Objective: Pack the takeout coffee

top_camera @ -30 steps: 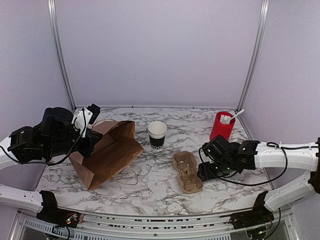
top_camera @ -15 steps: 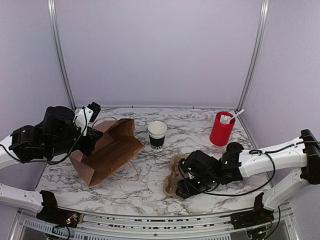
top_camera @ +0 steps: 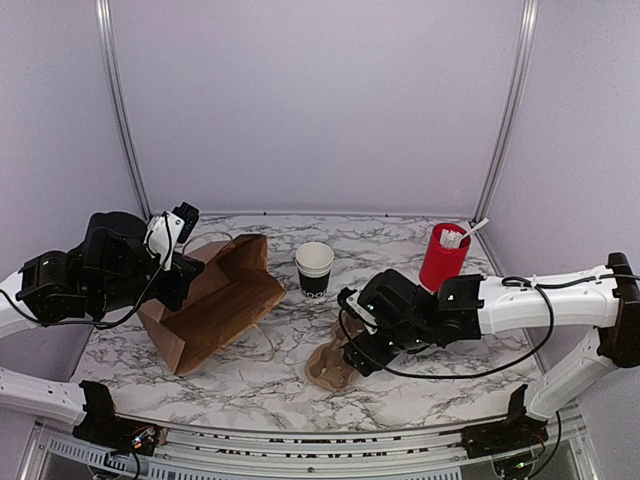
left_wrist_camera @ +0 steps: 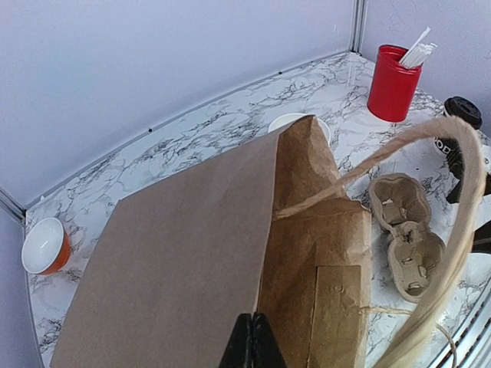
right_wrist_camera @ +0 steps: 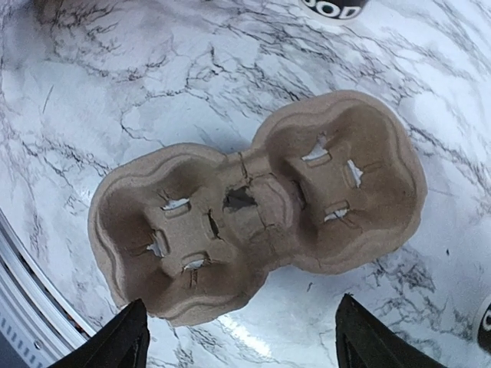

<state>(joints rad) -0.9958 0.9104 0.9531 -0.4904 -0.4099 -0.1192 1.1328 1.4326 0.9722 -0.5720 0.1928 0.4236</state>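
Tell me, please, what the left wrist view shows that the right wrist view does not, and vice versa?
Only the left wrist view shows the paper bag, the red cup of white sticks, a small orange bowl and the lid on the black cup. Both wrist views show the right gripper, open. Both show the cardboard cup carrier on the marble table.
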